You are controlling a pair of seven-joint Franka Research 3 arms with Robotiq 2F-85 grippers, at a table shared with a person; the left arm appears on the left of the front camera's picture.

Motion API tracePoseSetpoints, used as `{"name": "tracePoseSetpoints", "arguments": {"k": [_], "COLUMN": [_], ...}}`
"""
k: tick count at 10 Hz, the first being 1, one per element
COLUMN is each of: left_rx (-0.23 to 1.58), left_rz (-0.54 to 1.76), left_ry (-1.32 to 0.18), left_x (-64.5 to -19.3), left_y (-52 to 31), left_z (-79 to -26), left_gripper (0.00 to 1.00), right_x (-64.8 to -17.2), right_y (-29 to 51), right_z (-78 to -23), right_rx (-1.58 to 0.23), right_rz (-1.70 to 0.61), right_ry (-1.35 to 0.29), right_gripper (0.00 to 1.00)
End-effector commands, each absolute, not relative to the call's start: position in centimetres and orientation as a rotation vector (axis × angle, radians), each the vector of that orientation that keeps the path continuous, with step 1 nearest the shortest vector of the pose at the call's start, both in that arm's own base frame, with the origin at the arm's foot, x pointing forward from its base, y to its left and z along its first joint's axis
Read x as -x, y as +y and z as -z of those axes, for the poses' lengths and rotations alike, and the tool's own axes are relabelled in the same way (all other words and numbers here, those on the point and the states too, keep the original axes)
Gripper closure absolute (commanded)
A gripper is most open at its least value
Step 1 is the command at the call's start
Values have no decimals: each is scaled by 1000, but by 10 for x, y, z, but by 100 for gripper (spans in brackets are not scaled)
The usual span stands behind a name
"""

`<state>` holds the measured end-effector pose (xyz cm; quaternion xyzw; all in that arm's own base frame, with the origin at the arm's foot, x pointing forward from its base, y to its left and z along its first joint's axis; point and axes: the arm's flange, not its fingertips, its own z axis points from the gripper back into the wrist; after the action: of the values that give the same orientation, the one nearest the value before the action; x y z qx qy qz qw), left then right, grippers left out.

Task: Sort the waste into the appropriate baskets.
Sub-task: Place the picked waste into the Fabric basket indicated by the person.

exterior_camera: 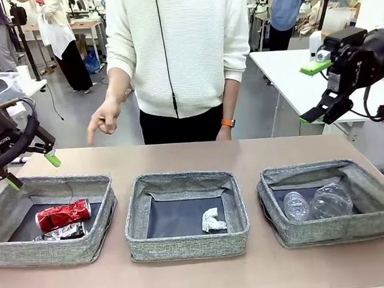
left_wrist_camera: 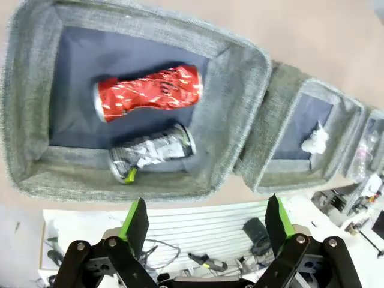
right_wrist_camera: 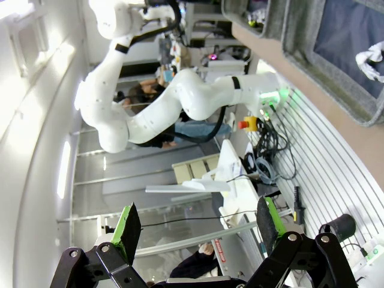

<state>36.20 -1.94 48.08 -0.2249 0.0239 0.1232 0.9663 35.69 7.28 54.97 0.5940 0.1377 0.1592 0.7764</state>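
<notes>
Grey fabric baskets line the surface: crushed red can [exterior_camera: 63, 215] and black-and-silver can [exterior_camera: 64, 233] left [exterior_camera: 55, 247], paper wad [exterior_camera: 213, 220] middle [exterior_camera: 185, 239], clear cup [exterior_camera: 295, 206] and bottle [exterior_camera: 330, 201] right [exterior_camera: 341, 229]. My jaws, left [exterior_camera: 30, 171] and right [exterior_camera: 309, 92], hang apart, empty.

Front camera: fixed on the robot's side, looks across the bench [exterior_camera: 187, 275] at the person [exterior_camera: 173, 54], all three baskets in frame.
Left wrist camera: looks steeply down, near the left basket [left_wrist_camera: 240, 96]; middle basket [left_wrist_camera: 282, 174] beside it.
Right wrist camera: raised, rolled sideways, faces the lab room; the middle basket [right_wrist_camera: 312, 66] sits in its upper corner, shared with both other views.
</notes>
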Motion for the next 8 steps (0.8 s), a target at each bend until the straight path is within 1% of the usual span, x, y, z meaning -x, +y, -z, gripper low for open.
{"name": "tracePoseSetpoints", "arguments": {"k": [1, 2, 3, 4, 6, 7, 8], "left_rx": [732, 1038, 1282, 1437, 1522, 1538, 1545], "left_rz": [-61, 147, 278, 321, 239, 148, 129], "left_ry": [90, 126, 105, 84, 51, 18, -8], "left_x": [-349, -340, -334, -331, -324, -321, -318], "left_y": [-15, -9, 3, 10, 11, 10, 11], "left_z": [-497, -513, -526, -533, -543, -547, -550], "left_gripper": [0, 0, 0, 0, 0, 0, 0], "right_x": [-357, -357, -357, -357, -357, -357, -357], "right_y": [75, 75, 75, 75, 75, 75, 75], "right_z": [-550, -550, -550, -550, -550, -550, -550], "right_rx": [-1305, -1305, -1305, -1305, -1305, -1305, -1305], "right_rz": [-340, -340, -340, -340, -340, -340, -340], "right_ry": [273, 273, 273, 273, 273, 273, 273], "right_gripper": [0, 0, 0, 0, 0, 0, 0]}}
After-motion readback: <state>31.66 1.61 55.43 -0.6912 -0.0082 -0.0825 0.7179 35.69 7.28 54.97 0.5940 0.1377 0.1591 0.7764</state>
